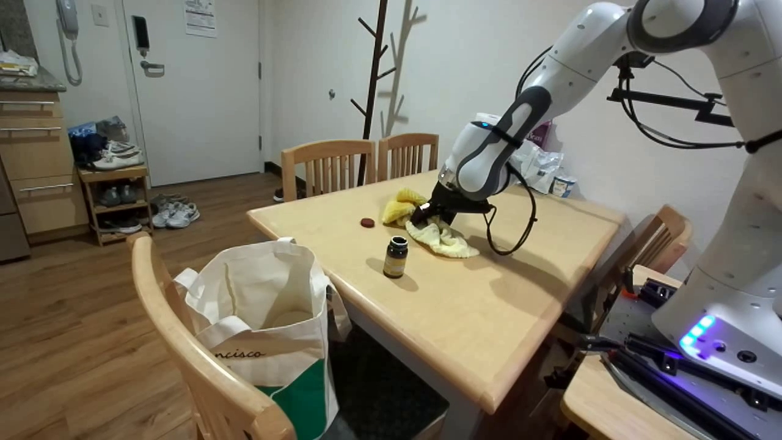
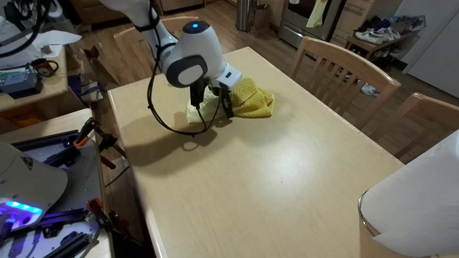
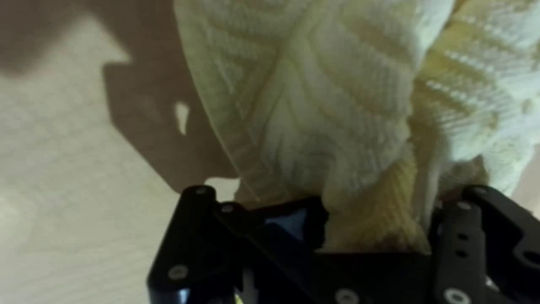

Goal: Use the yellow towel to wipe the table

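The yellow towel (image 1: 441, 238) lies crumpled on the wooden table (image 1: 342, 244), with a brighter yellow part and a pale part. It also shows in an exterior view (image 2: 252, 100), spread on both sides of the fingers. My gripper (image 1: 435, 215) points down at the towel, low over the table; it also shows in an exterior view (image 2: 212, 102). In the wrist view, the gripper (image 3: 382, 215) has a bunched, pleated fold of the towel (image 3: 320, 84) between its fingers, touching both. The fingertips themselves are hidden by the cloth.
A dark open bottle (image 1: 396, 258) and a red lid (image 1: 367, 222) stand near the towel. A paper towel roll (image 2: 412, 204), a plastic bag (image 1: 539, 168) and a cup (image 1: 562, 185) are at the wall end. A tote bag (image 1: 269, 293) sits on a chair. A cable loop hangs beside the wrist.
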{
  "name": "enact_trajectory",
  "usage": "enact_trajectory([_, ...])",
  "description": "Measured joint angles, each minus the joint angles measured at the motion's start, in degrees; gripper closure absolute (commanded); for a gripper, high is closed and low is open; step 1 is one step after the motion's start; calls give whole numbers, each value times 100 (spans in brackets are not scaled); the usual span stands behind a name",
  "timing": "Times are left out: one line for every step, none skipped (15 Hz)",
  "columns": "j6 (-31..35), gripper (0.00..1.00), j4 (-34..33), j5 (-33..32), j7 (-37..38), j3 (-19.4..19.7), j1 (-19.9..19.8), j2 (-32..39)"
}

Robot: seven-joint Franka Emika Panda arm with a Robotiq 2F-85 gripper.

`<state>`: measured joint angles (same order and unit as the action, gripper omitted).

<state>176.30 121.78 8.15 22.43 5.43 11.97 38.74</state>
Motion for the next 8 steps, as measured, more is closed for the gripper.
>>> enact_trajectory([-173, 99, -54, 0, 0, 92, 10, 28])
enact_trajectory([-376, 99, -76, 0, 0, 231, 26, -9])
enact_trajectory([-543, 99, -64, 0, 1, 403, 41, -48])
enact_trajectory([-677, 99, -12, -2, 18, 618, 69, -84])
enact_trajectory([-786, 99, 82, -4, 50, 856, 119, -119])
enact_trajectory([-853, 99, 208, -7, 88, 1068, 163, -158])
enact_trajectory([-917, 99, 361, -10, 155, 1273, 207, -208])
enact_trajectory([-998, 99, 511, -11, 237, 1460, 255, -261])
